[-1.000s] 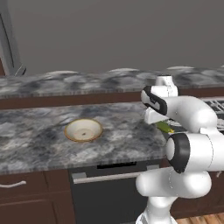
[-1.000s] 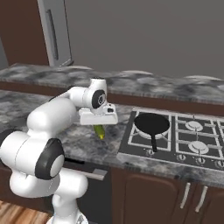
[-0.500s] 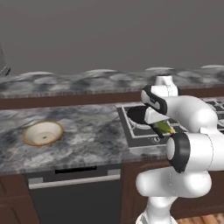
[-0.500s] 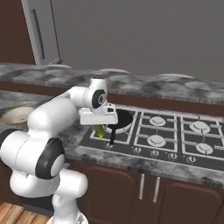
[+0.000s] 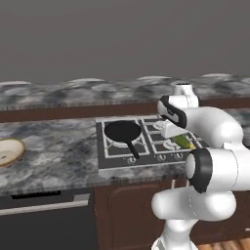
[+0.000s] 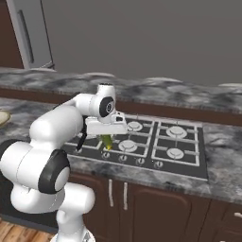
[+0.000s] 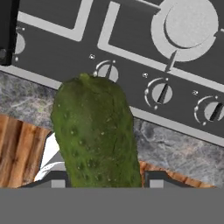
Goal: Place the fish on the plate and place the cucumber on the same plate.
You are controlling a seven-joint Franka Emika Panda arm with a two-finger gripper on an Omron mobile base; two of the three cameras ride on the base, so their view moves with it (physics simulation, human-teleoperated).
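The cucumber [image 7: 95, 135] is dark green and bumpy, and it stands upright between my fingers in the hand view. My gripper [image 7: 105, 181] is shut on the cucumber. From the base views, the gripper [image 5: 179, 138] [image 6: 108, 137] hangs over the front edge of the stove, with the cucumber [image 5: 183, 142] [image 6: 108, 141] pointing down from it. The plate [image 5: 9, 151], cream with a tan rim, lies on the counter at the far left, well away from the gripper. A sliver of the plate [image 6: 2, 116] also shows at the left edge of the right base view. The fish is out of view.
A black frying pan [image 5: 123, 132] sits on the left burner of the stove [image 5: 146, 152] [image 6: 186, 160], its handle pointing toward the front. Stove knobs [image 7: 161, 92] line the front below the hand. A grey fridge [image 6: 29, 34] stands at the back left.
The whole picture has shifted: the base has driven right along the counter. The plate now sits at the left edge and the stove lies under the hand. The cucumber stays gripped.
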